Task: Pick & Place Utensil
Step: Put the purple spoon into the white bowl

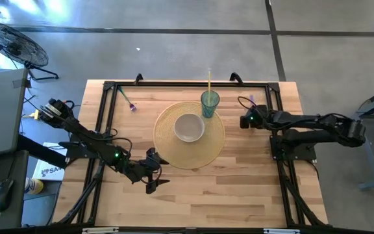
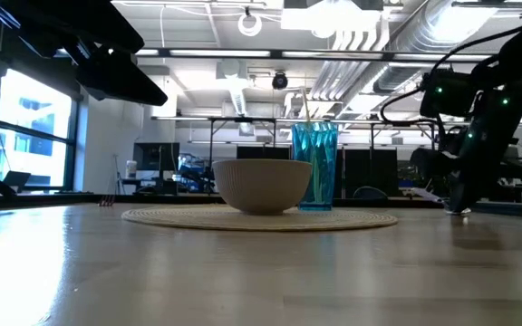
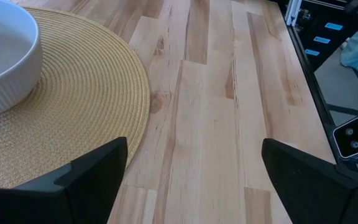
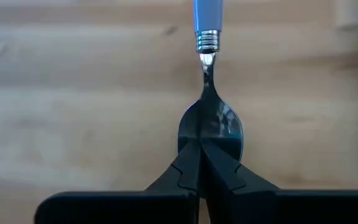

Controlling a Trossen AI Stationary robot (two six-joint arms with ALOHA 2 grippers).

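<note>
On the left of the table (image 1: 239, 188), the left gripper (image 1: 153, 175) hovers over bare wood just beside the near-left edge of the woven mat (image 1: 167, 153), its fingers (image 3: 98, 171) spread wide and holding nothing. Farther back on that side, a purple-ended utensil (image 1: 127, 101) lies on the table by the black frame (image 1: 109, 97). In the middle, a white ribbed bowl (image 1: 189, 127) sits on the mat, and a blue tumbler (image 1: 210, 104) with a yellow straw (image 1: 208, 79) stands on the mat's far edge (just right of the bowl in the low view). To the right of the mat, the right gripper (image 1: 245, 121) is low over the table with its fingers (image 4: 219, 168) clenched together on the bowl of a spoon (image 4: 209, 121). The spoon has a blue handle and is held just over the wood, pointing away from the gripper.
</note>
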